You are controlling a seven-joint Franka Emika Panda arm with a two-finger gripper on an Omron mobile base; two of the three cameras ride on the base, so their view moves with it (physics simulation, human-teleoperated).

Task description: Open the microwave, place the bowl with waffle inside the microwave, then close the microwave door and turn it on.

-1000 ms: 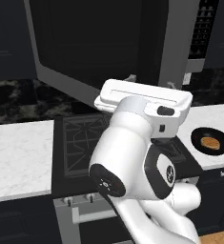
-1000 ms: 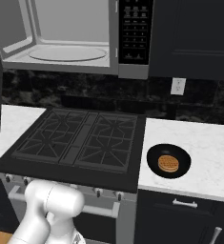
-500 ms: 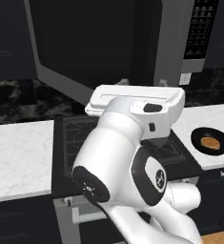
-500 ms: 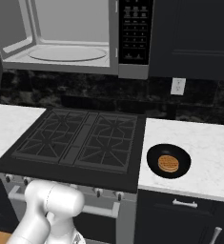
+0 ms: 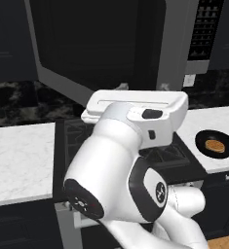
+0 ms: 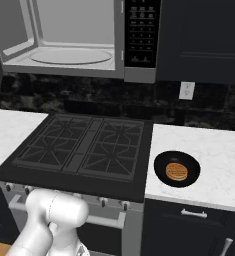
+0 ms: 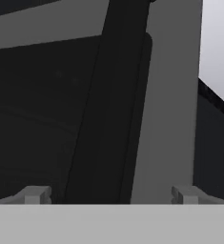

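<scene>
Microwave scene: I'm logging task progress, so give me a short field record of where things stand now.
microwave: grey steel box above the black gas stove, cavity open
microwave door: swung open, dark glass window
gripper: open, facing the door's edge
bowl: small round black, on white counter right of stove
waffle: golden disc inside bowl

Matt grey steel microwave door [image 5: 101, 53] frame

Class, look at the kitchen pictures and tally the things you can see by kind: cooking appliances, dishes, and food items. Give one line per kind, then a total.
Cooking appliances: 2, the microwave with its door swung open, and the black gas stove.
Dishes: 1, the black bowl on the counter.
Food items: 1, the waffle in the bowl.
Total: 4
</scene>
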